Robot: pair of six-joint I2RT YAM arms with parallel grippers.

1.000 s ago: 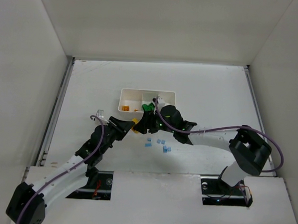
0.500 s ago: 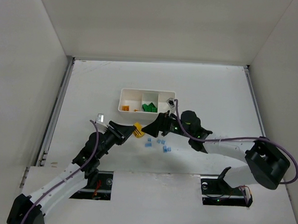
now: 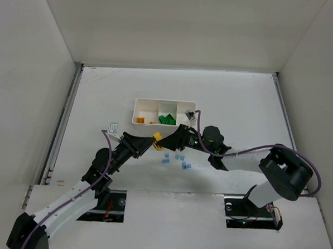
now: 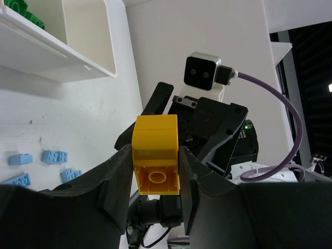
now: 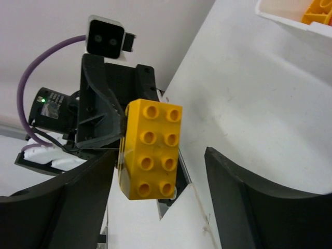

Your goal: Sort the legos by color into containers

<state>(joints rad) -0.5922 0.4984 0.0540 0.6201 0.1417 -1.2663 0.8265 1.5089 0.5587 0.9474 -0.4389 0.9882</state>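
Note:
A yellow lego (image 4: 155, 155) is pinched between my left gripper's (image 4: 155, 179) jaws and held off the table, hollow underside toward the left wrist camera. In the top view this brick (image 3: 157, 137) sits between the left gripper (image 3: 152, 140) and the right gripper (image 3: 167, 140), which face each other. My right gripper (image 5: 161, 192) stands open around the studded face of the brick (image 5: 150, 150), whose right side is clear of that finger. The white tray (image 3: 165, 104) holds orange bricks (image 3: 141, 121) on the left and green bricks (image 3: 166, 120) in the middle. Several light blue bricks (image 3: 178, 157) lie on the table.
White walls close in the table on three sides. The tray's front wall (image 4: 62, 65) is just beyond both grippers. The blue bricks (image 4: 54, 155) lie right beneath the two grippers. A metal rail (image 3: 63, 124) runs along the left edge.
My right gripper started beside the yellow brick, drew back, then came up to it again. The left arm lifted that brick slightly toward it, still gripping it.

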